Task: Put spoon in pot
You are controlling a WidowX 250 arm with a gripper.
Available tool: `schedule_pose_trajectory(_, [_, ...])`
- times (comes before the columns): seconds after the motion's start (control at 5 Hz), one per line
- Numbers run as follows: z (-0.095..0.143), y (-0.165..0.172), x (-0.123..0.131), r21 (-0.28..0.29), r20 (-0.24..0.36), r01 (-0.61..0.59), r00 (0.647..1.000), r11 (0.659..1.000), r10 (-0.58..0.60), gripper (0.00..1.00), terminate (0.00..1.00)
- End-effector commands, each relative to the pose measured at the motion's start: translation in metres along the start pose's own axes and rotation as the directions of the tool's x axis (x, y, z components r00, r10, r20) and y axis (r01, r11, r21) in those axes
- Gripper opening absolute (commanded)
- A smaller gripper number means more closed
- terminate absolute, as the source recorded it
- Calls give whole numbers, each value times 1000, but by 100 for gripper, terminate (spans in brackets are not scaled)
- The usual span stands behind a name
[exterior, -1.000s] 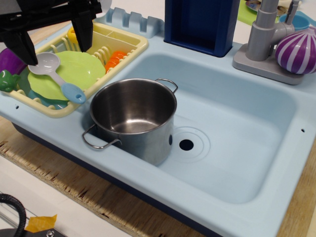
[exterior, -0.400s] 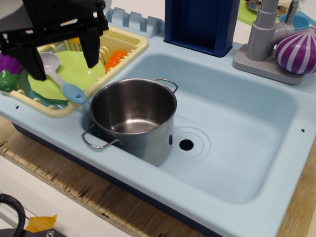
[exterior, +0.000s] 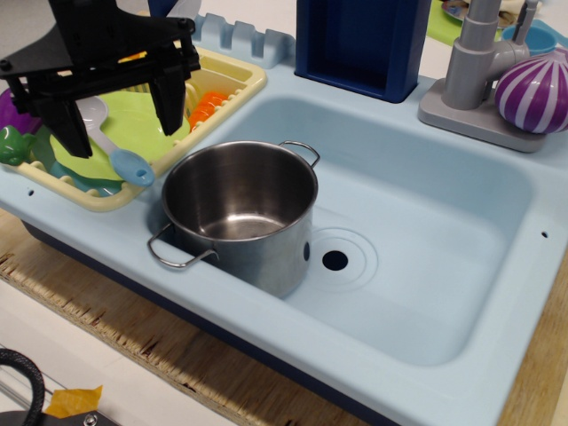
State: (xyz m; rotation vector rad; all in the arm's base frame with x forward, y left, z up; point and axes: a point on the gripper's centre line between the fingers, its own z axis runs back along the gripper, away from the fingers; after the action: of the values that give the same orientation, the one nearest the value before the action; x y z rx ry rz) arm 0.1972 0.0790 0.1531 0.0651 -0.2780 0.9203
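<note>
The spoon (exterior: 120, 153) lies on the green plate (exterior: 133, 129) in the yellow dish rack (exterior: 232, 82), grey-white bowl to the upper left, light blue handle toward the lower right. My black gripper (exterior: 120, 129) is open and straddles the spoon from above, one finger at the left near the bowl, one at the right over the plate. It holds nothing. The shiny steel pot (exterior: 240, 209) stands upright and empty in the left end of the pale blue sink (exterior: 426, 231), just right of the rack.
In the rack are an orange piece (exterior: 206, 105), a purple thing (exterior: 11, 111) and a green thing (exterior: 13, 144). A dark blue box (exterior: 362, 40) stands behind the sink. A grey faucet (exterior: 475, 62) and a purple-striped ball (exterior: 535, 90) sit at the back right.
My gripper has come down and moved a little right over the rack, and its open fingers now stand either side of the spoon. The spoon and pot have not moved.
</note>
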Motion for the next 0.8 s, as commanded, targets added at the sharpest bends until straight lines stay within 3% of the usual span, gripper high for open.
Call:
schedule_pose_trajectory(0.0, [-11, 11, 2, 10, -25, -38, 999, 999, 39, 100, 0])
schedule_pose_trajectory(0.4, [-30, 10, 4, -9, -48, -51, 998, 999, 50, 100, 0])
schedule_pose_trajectory(0.6, [-33, 9, 4, -14, -48, -52, 998, 999, 51, 0, 0])
